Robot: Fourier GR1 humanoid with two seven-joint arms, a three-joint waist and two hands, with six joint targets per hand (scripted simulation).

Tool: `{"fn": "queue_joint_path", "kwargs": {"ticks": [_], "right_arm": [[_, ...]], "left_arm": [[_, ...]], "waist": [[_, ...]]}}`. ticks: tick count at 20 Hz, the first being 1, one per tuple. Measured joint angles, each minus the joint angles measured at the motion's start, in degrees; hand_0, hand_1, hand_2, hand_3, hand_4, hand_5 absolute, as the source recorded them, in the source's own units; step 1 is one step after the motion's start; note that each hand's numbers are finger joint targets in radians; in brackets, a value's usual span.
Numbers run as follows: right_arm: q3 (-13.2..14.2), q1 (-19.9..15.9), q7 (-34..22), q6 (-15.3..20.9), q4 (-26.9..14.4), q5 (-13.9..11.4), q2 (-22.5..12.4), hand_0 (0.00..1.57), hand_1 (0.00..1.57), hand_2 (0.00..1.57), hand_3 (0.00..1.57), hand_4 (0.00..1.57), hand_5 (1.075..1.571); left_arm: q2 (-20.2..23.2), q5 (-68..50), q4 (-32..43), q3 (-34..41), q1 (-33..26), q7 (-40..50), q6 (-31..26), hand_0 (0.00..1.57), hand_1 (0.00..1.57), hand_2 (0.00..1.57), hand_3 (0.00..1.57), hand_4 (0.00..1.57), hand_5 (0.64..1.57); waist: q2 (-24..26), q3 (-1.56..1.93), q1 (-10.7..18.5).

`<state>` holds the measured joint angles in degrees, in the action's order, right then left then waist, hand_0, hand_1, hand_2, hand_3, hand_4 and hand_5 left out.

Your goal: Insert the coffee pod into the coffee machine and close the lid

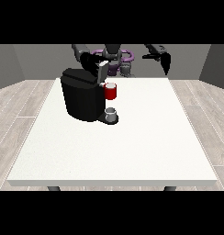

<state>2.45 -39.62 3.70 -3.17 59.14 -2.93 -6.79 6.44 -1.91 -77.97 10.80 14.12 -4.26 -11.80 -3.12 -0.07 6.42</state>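
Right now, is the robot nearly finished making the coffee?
Not quite. The lid still stands up on the black coffee machine, with the hand at the view's left right by it. Whether the pod is inside, I cannot tell. Closing the lid is left. A grey cup waits below.

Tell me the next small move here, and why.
Probably press the lid down with the hand at the view's left: that hand is at the raised lid on the coffee machine. No pod shows outside; the other hand hangs away.
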Motion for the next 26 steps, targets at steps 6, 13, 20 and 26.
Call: {"fn": "queue_joint_path", "kwargs": {"ticks": [6,13,20,26], "right_arm": [[-1.31,-3.40,-0.51,0.98,-1.45,-2.91,0.41,0.00,0.00,0.00,0.00,0.15,1.571],[-1.40,-7.60,-1.12,1.88,-2.81,-4.92,0.96,0.00,0.00,0.00,0.00,0.12,1.571],[-4.16,-4.30,2.36,0.62,-0.17,-3.65,4.82,0.00,0.00,0.00,0.00,0.35,1.571],[-9.17,5.96,4.57,0.37,5.14,3.37,6.32,0.00,0.00,0.00,0.00,0.16,1.571]], "left_arm": [[-0.35,0.00,-0.30,-0.92,0.79,0.50,0.80,0.00,0.00,0.00,0.00,0.17,1.571],[0.15,-0.36,0.78,-1.03,1.20,-0.51,0.78,0.00,0.00,0.00,0.00,0.15,1.571],[0.85,-0.44,2.02,-0.68,-0.05,-2.52,0.62,0.00,0.00,0.00,0.00,0.20,1.571],[-0.41,0.23,3.87,-0.65,-2.38,-4.56,2.18,0.00,0.00,0.00,0.00,0.19,1.571]], "waist": [[-0.60,0.05,1.37],[-1.42,0.06,1.99],[1.08,0.06,-0.10],[6.27,0.07,-3.58]]}}
